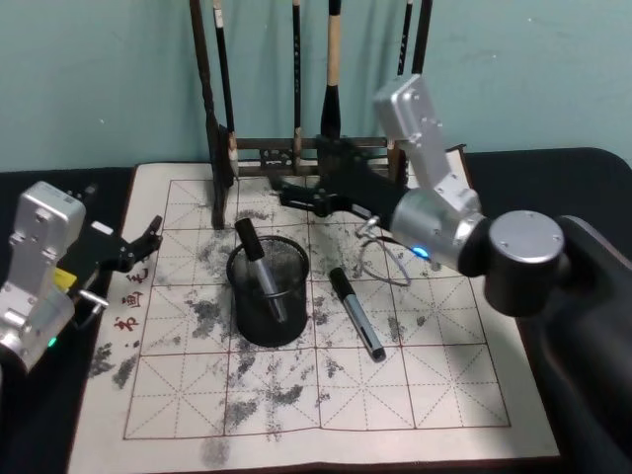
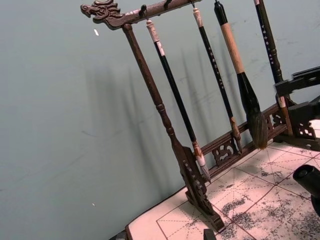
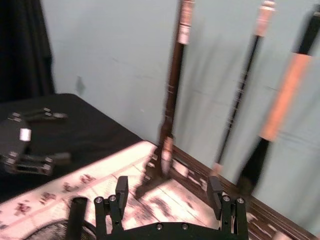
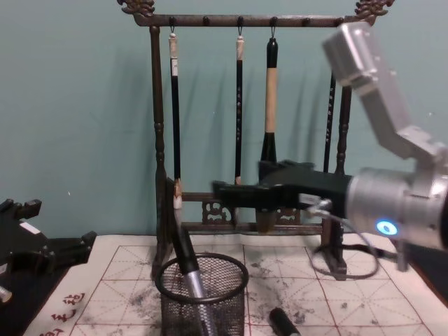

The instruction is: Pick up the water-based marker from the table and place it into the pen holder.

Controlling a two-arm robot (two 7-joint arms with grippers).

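The right claw (image 1: 291, 194) hangs empty, its fingers (image 3: 121, 190) spread wide with nothing between them. It hovers above the mat (image 1: 425, 385) at about 12 o'clock from the pen holder (image 1: 272, 331), close in front of the brush rack (image 4: 159, 140).

One water-based marker (image 1: 355, 313) lies flat on the mat just beside the holder, at roughly 4 o'clock from it, its black cap toward the rack and its barrel slanting toward the robot. A second marker (image 1: 259, 267) already stands in the mesh cup, cap up, leaning toward 11 o'clock.

The step in hand looks like the reach for the lying marker. To do it well, the claw should swing to 5 o'clock from where it is and turn so the jaws straddle the barrel crosswise. It should then descend near the marker's middle, so the marker does not tip when lifted. The cup is close, so the approach is best kept on the marker's far side from it. At the drop, the leaning marker leaves the cup's 4 o'clock side freer.

The left gripper (image 1: 148, 237) sits idle with its fingers apart at the mat's edge, at 9 o'clock from the holder, over the black table (image 1: 583, 168).
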